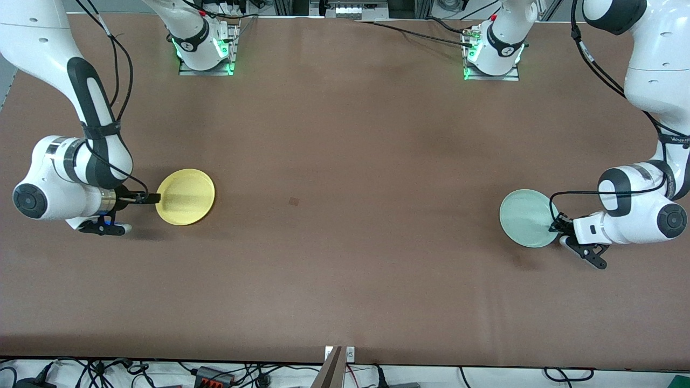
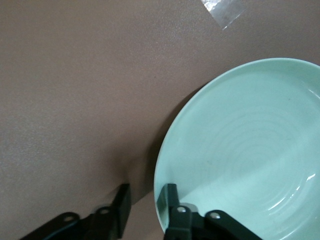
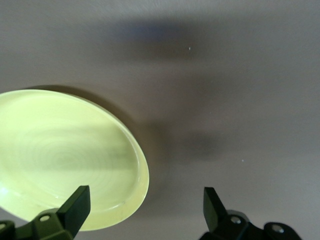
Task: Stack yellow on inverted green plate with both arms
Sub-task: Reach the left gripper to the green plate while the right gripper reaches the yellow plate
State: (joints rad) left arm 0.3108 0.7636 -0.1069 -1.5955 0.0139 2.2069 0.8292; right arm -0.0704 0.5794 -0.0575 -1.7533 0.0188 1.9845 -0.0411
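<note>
The yellow plate [image 1: 186, 196] lies rim-up on the brown table [image 1: 345, 226] near the right arm's end, about midway between the robots' edge and the camera's edge, and the pale green plate [image 1: 527, 218] lies near the left arm's end, at much the same depth, well apart from it. The right claw [image 1: 152, 198] hovers above the yellow plate's outer rim with its fingers spread wide; in the right wrist view one finger [image 3: 75, 206] stands over the rim and the other is out over bare table, so nothing is held. The left claw [image 1: 556, 223] is at the green plate's rim, open at a moderate width, one finger [image 2: 168, 199] inside the rim and the other outside, straddling the edge without yet pinching it. The green plate appears to be hollow-side up (its concentric rings and glossy well show in the left wrist view), so I judge it not yet inverted. The risks ahead: a thin rim pinch may slip as the plate turns, dropping it; and the wide right claw may close beside the yellow rim and merely shove the plate along the table.
</note>
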